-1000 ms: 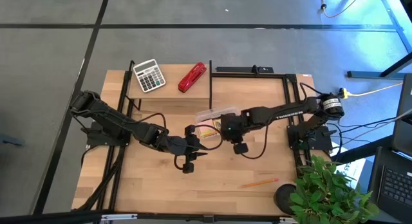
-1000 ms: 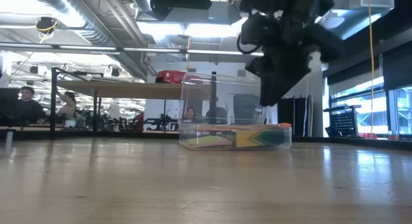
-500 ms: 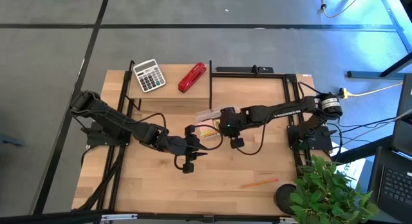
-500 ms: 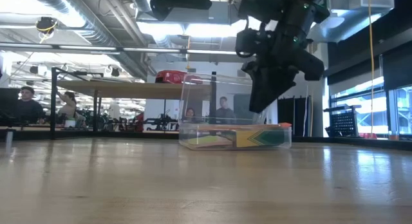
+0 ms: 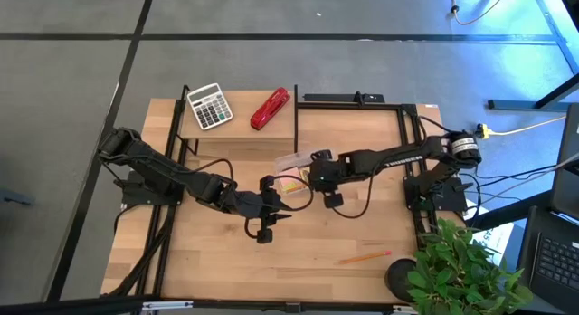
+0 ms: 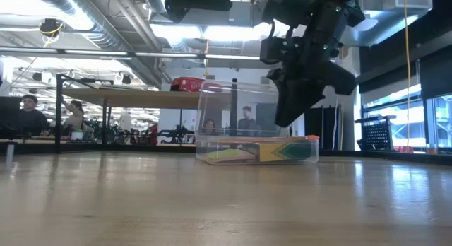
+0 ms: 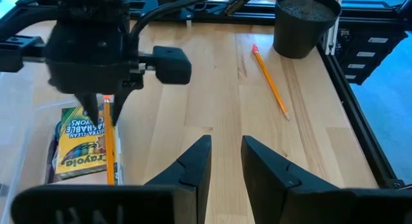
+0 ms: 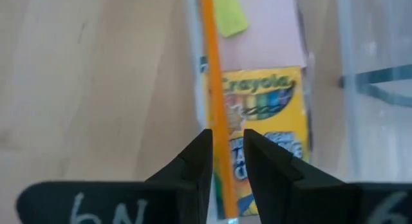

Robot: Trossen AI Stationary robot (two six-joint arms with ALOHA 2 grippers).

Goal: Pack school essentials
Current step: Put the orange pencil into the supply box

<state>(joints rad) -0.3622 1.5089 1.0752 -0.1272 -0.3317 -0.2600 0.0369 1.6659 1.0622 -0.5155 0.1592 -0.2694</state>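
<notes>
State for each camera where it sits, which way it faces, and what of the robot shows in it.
High: overhead, straight down; both arms, clear box, loose pencil.
Low: table height, level toward the room; right gripper above the clear box.
Left wrist: past left gripper toward the right arm, crayon box.
Right wrist: down past right gripper onto an orange pencil.
Both wrists share the crayon box.

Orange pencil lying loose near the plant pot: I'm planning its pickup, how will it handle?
The loose pencil looks thin and straight, so likely stiff and light. It lies flat on the smooth tabletop, so a nudge may roll it.
</notes>
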